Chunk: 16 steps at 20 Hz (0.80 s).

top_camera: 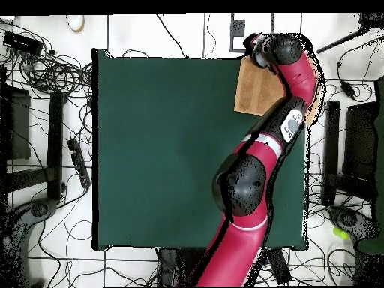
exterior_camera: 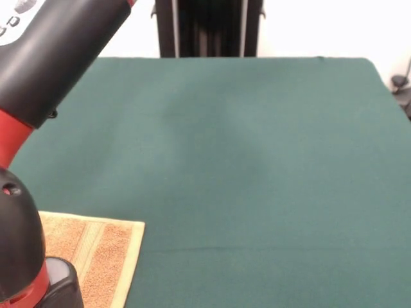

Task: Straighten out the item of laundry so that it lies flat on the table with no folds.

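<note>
Green felt table, big and mostly bare, white wall behind it, the robot's dark pedestal at the far side. White floor around the table in the overhead view, covered in loose black cables.

Towel sits at the table's near-left corner in the front view; in the overhead view that is the top-right corner. Orange-tan terry, paler yellow-green stripe and hem along the edge facing the table's middle. The visible part looks flat, one corner squared off. The rest is hidden by the arm, so can't say whether there are folds there. No tag visible.

Red and black arm reaches from the base across the table's right side in the overhead view, out to the towel corner. In the front view it fills the left edge and covers part of the towel.

Gripper is at the arm's end by the towel's far edge; it is released; can't tell if it is touching the cloth.
</note>
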Each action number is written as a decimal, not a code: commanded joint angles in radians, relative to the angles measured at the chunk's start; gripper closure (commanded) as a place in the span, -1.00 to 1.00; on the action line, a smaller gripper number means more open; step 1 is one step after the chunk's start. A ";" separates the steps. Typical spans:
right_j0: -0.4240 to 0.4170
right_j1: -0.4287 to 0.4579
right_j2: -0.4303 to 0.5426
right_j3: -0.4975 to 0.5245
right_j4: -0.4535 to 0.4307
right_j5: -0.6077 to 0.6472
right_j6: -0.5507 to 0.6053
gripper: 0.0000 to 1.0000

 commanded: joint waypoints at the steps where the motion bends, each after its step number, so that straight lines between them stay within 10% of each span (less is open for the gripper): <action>1: 0.017 -0.007 0.097 -0.060 -0.183 0.227 0.071 -1.00; 5: 0.086 0.001 0.397 0.075 -0.403 0.285 -0.007 -1.00; 9: 0.334 -0.028 0.740 0.491 -0.610 0.354 -0.224 -1.00; 16: 0.539 -0.126 1.037 0.865 -0.762 0.338 -0.447 -1.00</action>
